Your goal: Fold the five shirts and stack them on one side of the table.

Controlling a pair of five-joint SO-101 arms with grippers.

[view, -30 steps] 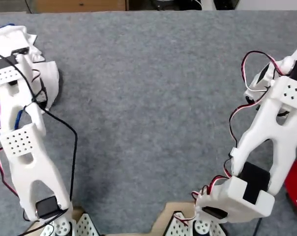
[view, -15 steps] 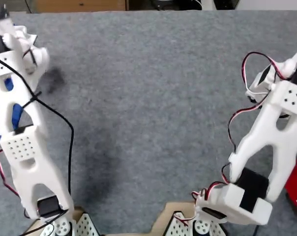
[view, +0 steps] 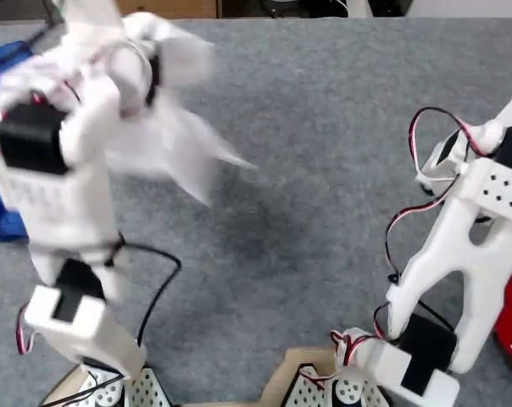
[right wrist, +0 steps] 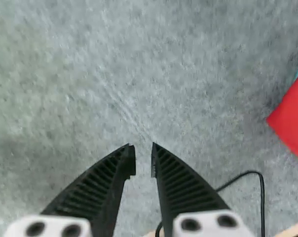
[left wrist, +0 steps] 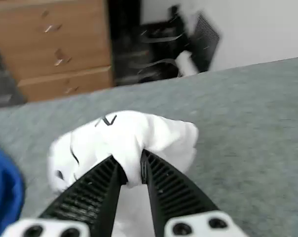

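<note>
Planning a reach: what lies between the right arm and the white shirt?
Only bare grey table, seen in the high view between the white shirt and the right arm.

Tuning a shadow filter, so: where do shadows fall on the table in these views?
High view: a soft dark patch on the grey table lies below the white shirt held up by the left gripper. Right wrist view: the table darkens beside the right gripper. Left wrist view: no distinct shadow that I can make out.

No legible text, label or number anywhere
</note>
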